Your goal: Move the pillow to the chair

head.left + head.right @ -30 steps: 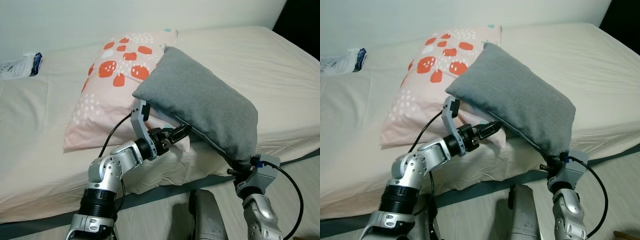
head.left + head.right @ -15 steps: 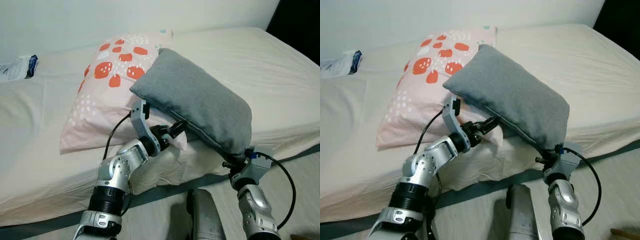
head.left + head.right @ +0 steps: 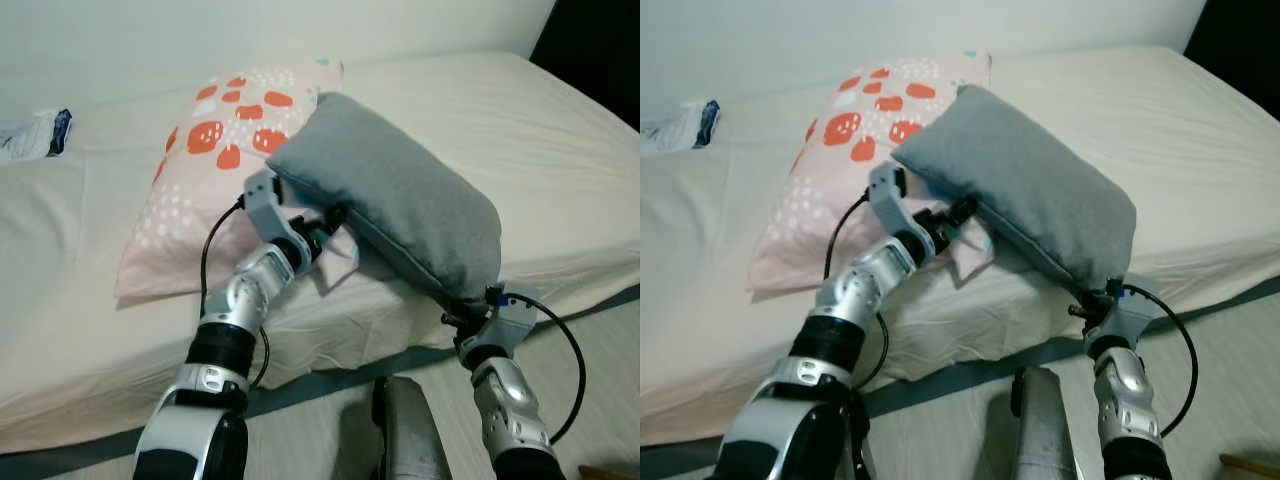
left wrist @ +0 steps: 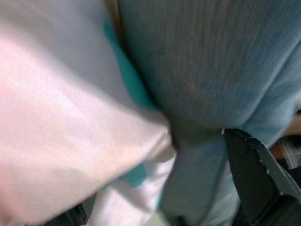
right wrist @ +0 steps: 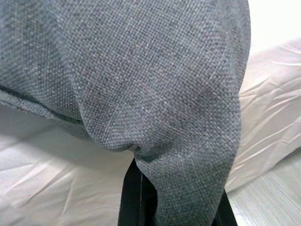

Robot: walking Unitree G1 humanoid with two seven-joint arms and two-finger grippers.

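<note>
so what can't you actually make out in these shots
- Left gripper: its fingertips reach under the grey pillow, which hides them in the head views; the left wrist view is blurred, so open or shut is unclear.
- Right gripper: the pillow's corner drapes over the fingers, hiding most of them.
- Small packet at the bed's far edge: cut off by the frame, too small to read.

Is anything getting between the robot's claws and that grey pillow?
The patterned pillow's corner does, at the left gripper. The right gripper already pinches the grey pillow at its lower corner, and the left gripper is tucked under its near edge, against the patterned pillow beneath.
</note>
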